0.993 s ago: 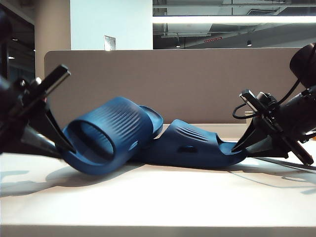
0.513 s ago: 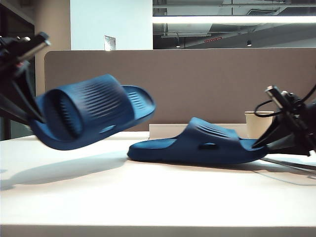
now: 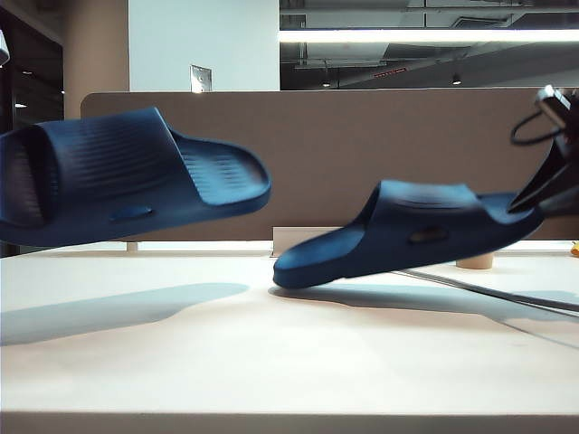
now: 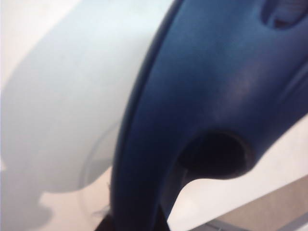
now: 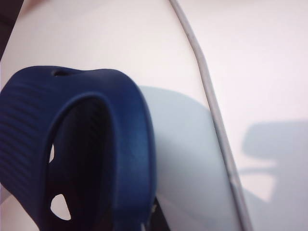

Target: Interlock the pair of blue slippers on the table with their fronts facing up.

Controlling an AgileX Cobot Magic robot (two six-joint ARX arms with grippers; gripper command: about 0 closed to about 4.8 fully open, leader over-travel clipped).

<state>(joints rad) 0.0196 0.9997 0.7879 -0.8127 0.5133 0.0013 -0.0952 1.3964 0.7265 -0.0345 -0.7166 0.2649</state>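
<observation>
Two dark navy slippers are held apart over the off-white table [image 3: 271,362]. The left slipper [image 3: 127,176] hangs clear of the tabletop, roughly level, strap up. My left gripper is beyond the exterior view's left edge. In the left wrist view my left gripper [image 4: 137,225] is shut on that slipper's [image 4: 216,86] rim. The right slipper [image 3: 407,235] tilts, its raised end at the right and its low end touching or just above the table. My right gripper [image 3: 536,194] is shut on the raised end. The right wrist view shows this gripper [image 5: 147,224] clamping the slipper [image 5: 125,144] beside its strap.
A brown-grey divider panel [image 3: 362,154] runs along the back of the table. A paper cup [image 3: 475,261] stands behind the right slipper. A grey cable [image 3: 488,289] lies across the table at the right and also shows in the right wrist view [image 5: 211,110].
Both slippers lay overlapped on the table; my left gripper has lifted its slipper up and leftward and turned it level. My right gripper has pulled the other rightward and raised one end.
</observation>
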